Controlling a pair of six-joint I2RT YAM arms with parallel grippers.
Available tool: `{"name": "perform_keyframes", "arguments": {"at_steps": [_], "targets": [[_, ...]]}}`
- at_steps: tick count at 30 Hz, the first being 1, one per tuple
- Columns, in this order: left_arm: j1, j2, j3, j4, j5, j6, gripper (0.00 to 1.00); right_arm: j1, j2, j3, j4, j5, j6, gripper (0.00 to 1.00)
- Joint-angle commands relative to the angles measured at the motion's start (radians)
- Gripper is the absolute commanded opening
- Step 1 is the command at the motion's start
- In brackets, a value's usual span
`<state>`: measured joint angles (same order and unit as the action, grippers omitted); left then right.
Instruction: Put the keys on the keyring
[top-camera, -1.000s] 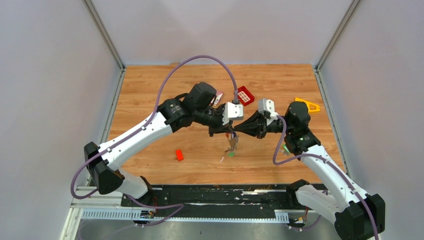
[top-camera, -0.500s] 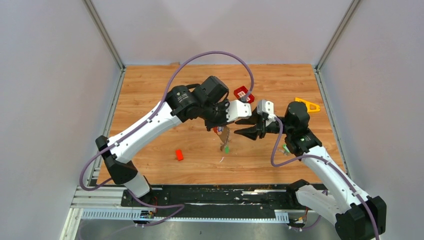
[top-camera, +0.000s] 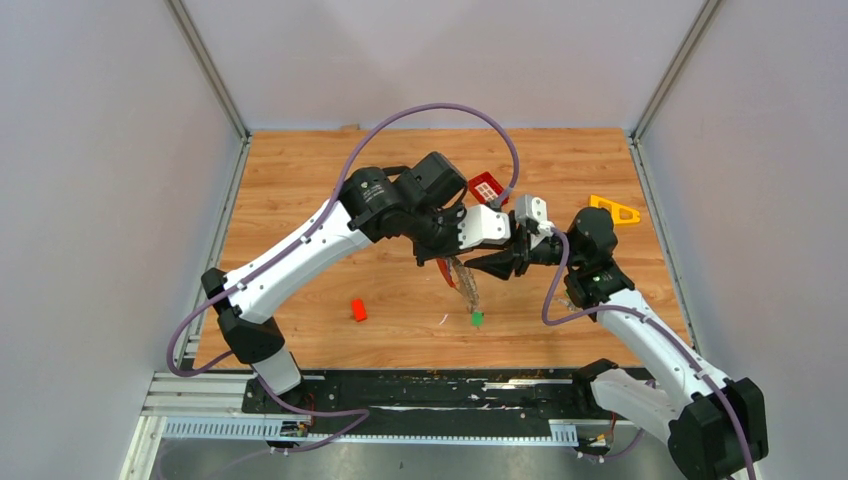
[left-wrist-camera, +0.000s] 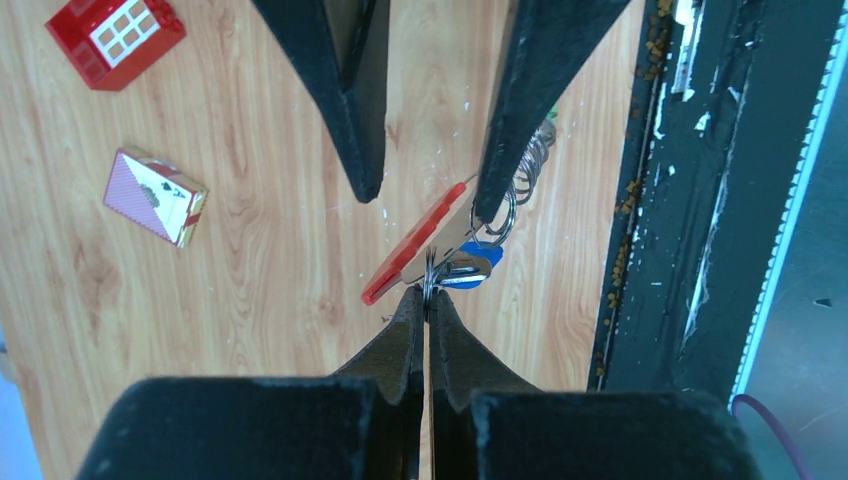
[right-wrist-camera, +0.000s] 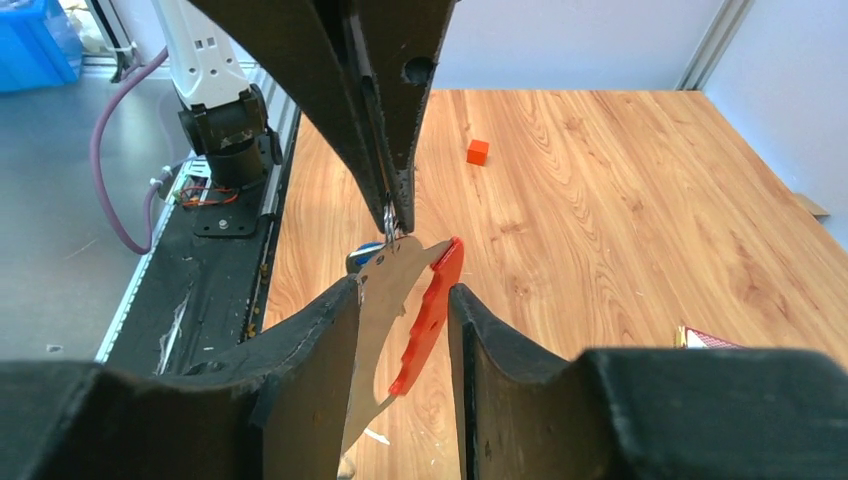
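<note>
Nearest the arm bases, we see a green key (top-camera: 477, 319) hanging at the lower end of the keyring (left-wrist-camera: 412, 248). A red block (top-camera: 358, 310) lies well to the keyring's left. The left gripper (left-wrist-camera: 427, 297) is pinched tight on the keyring's metal ring, which carries a blue key (left-wrist-camera: 470, 268). The right gripper (right-wrist-camera: 403, 288) stands partly spread, with the keyring's fob between its fingers. Beyond the keyring lie a card box (left-wrist-camera: 155, 195), its print too small to read, and a red tray (left-wrist-camera: 115, 40).

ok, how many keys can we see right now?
2. A blue-headed key sits at the keyring, which the left gripper pinches. A green-headed key shows at the keyring's lower end in the top view. Others may be hidden.
</note>
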<state>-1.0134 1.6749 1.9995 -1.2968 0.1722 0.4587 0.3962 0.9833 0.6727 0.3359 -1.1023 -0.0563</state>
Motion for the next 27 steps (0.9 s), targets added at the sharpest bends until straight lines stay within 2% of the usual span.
{"name": "perform_keyframes", "arguments": {"at_steps": [1,11,21,23,27], "targets": [[-0.005,-0.02,-0.004,0.05,0.068,-0.019,0.0,0.007,0.014,-0.01,0.144,-0.035,0.107,0.38],[-0.006,-0.024,-0.034,0.089,0.11,-0.035,0.0,0.015,0.023,-0.015,0.209,-0.038,0.158,0.33],[-0.005,-0.033,-0.046,0.102,0.119,-0.038,0.0,0.03,0.036,-0.014,0.186,-0.035,0.139,0.21],[-0.005,-0.035,-0.053,0.106,0.122,-0.037,0.0,0.031,0.038,-0.012,0.179,-0.035,0.134,0.17],[-0.004,-0.042,-0.06,0.113,0.123,-0.035,0.0,0.032,0.038,-0.01,0.177,-0.035,0.131,0.02]]}}
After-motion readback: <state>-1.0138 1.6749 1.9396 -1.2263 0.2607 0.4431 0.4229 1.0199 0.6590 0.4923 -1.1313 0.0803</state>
